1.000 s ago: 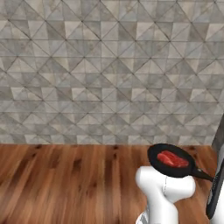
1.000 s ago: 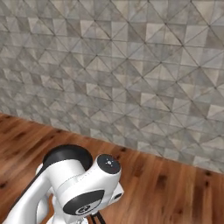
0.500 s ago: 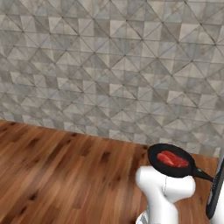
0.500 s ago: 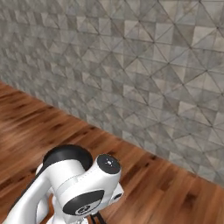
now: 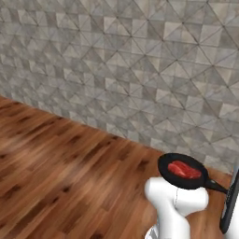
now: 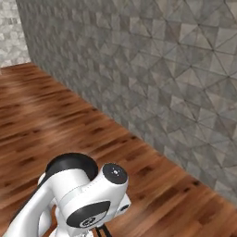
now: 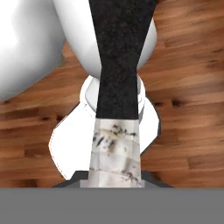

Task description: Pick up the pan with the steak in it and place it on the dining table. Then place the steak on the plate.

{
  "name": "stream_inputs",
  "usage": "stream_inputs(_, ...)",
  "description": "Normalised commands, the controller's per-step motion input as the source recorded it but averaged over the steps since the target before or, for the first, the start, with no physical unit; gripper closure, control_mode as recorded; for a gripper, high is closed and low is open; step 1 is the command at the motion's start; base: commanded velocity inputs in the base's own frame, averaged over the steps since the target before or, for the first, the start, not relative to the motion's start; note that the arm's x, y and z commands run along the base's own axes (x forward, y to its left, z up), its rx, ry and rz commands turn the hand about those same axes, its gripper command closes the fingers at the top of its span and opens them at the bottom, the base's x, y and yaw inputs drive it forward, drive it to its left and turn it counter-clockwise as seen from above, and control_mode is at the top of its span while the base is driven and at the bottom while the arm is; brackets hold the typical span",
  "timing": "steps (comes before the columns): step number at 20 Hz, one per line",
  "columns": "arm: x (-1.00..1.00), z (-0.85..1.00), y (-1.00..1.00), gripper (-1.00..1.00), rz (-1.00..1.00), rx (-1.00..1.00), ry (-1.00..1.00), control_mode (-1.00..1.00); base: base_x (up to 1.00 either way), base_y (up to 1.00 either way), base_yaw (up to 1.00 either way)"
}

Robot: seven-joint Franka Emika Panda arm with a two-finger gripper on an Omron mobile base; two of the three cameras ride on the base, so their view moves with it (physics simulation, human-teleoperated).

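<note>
In the hand view's centre, the pan's handle [image 7: 118, 87] ran lengthwise up from the gripper, pinched shut on it. At the left base view's lower right, the pan [image 5: 183, 171] carried the steak [image 5: 184, 169] level above the floor [image 5: 56, 158].

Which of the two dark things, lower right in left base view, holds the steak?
The round black pan, red steak lying in it. The other is a narrow upright dark strip at the frame edge.
</note>
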Motion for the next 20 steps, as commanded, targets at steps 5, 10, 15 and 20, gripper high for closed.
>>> stream_inputs(5,0.00,0.00,0.00,1.00,0.00,0.00,0.00,1.00,0.00,0.00,0.45)
stream_inputs(10,0.00,0.00,0.00,1.00,0.00,0.00,0.00,1.00,0.00,0.00,0.44)
stream_inputs(15,0.00,0.00,0.00,1.00,0.00,0.00,0.00,1.00,0.00,0.00,0.44)
stream_inputs(20,0.00,0.00,0.00,1.00,0.00,0.00,0.00,1.00,0.02,0.00,0.40)
